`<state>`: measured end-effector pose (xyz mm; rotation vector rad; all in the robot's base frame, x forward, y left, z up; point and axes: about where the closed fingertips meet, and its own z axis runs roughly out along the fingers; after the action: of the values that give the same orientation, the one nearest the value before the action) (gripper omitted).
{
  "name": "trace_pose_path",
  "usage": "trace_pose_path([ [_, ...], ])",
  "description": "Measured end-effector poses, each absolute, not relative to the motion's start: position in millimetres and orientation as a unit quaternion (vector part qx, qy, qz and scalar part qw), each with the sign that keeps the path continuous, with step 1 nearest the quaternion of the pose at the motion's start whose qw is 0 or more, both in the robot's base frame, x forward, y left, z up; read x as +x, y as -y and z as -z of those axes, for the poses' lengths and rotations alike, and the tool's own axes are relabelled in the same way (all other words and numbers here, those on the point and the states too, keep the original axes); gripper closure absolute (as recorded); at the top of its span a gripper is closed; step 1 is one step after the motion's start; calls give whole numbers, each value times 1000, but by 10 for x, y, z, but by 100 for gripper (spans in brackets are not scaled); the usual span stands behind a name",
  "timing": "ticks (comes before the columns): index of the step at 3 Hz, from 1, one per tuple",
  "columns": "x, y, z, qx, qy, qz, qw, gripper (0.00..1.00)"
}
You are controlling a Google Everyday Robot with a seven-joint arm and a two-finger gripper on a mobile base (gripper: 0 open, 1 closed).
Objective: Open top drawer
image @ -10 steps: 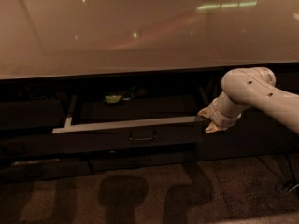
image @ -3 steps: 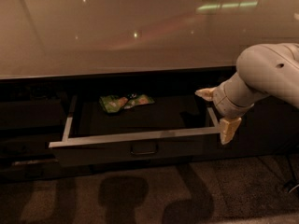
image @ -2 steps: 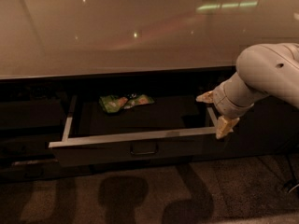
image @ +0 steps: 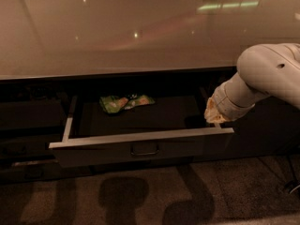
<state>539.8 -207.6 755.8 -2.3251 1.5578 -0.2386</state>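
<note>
The top drawer (image: pixel 140 149) stands pulled out below the counter. It has a dark front with a small centred loop handle (image: pixel 144 149), pale side rails and a dark floor. A green snack packet (image: pixel 125 102) lies at the back left of the drawer floor. My gripper (image: pixel 212 114) is at the drawer's right front corner, just above the right rail, on the end of the white arm (image: pixel 262 78) that comes in from the right. It holds nothing that I can see.
A glossy beige countertop (image: pixel 117 27) overhangs the drawer. Dark closed drawer fronts (image: pixel 28 121) sit to the left and below. A speckled carpet floor (image: pixel 140 196) lies in front, with a cable at the far right (image: pixel 293 186).
The drawer has come further out since the earliest frame, showing the green packet. My gripper has moved up and is still near the drawer's right front corner.
</note>
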Motion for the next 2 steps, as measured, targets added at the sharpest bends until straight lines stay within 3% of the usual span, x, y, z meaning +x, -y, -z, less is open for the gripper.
trace_pose_path([
  [1, 5462, 2032, -7444, -823, -542, 60, 160, 93],
  [2, 5525, 1732, -7265, -845, -502, -17, 182, 100],
])
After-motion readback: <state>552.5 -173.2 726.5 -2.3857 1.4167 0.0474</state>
